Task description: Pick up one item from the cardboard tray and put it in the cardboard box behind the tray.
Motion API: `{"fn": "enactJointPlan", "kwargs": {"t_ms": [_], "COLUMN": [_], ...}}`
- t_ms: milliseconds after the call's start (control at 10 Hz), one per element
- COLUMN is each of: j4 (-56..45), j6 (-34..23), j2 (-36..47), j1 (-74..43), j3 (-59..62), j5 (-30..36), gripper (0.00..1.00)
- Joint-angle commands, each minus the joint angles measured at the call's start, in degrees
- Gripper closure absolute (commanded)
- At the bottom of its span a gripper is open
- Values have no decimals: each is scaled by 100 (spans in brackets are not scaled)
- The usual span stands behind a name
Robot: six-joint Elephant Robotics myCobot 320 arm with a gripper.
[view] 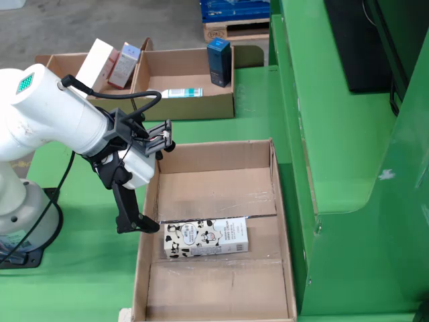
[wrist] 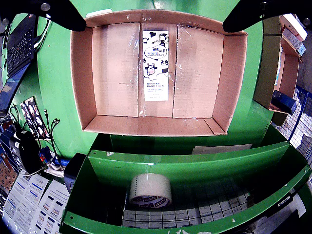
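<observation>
A white hand cream carton with a cow print (wrist: pixel 155 66) lies flat on the floor of the large open cardboard tray (wrist: pixel 83 78). In the view that rides on the gripper, my gripper (wrist: pixel 155 22) is open, its black fingers (wrist: pixel 58 14) spread wide at the top corners with nothing between them. The side view shows the gripper (view: pixel 157 184) over the left wall of the tray (view: pixel 278 201), above and left of the carton (view: pixel 206 238). Behind it stands the cardboard box (view: pixel 191 107), holding a dark blue box (view: pixel 218 62) and a teal-and-white tube (view: pixel 181 92).
A second box at the back left holds pink and white boxes (view: pixel 114 60). A tall green frame (view: pixel 335 154) borders the tray's right side. The gripper view shows a tape roll (wrist: pixel 150 190) on a green shelf below, and a laptop (wrist: pixel 19 46) at left.
</observation>
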Motion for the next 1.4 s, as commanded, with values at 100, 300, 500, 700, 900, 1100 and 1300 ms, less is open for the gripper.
{"fn": "enactJointPlan", "kwargs": {"t_ms": [100,300,500,700,900,1100,1300], "j4": [62,62,62,62,62,69,28], "j6": [0,0,0,0,0,138,117], "j2": [105,105,105,105,105,-610,-839], "j1": [-8,-8,-8,-8,-8,176,200], "j3": [167,167,167,167,167,708,925], "j5": [0,0,0,0,0,-27,-3], "gripper": [0,0,0,0,0,0,0]}}
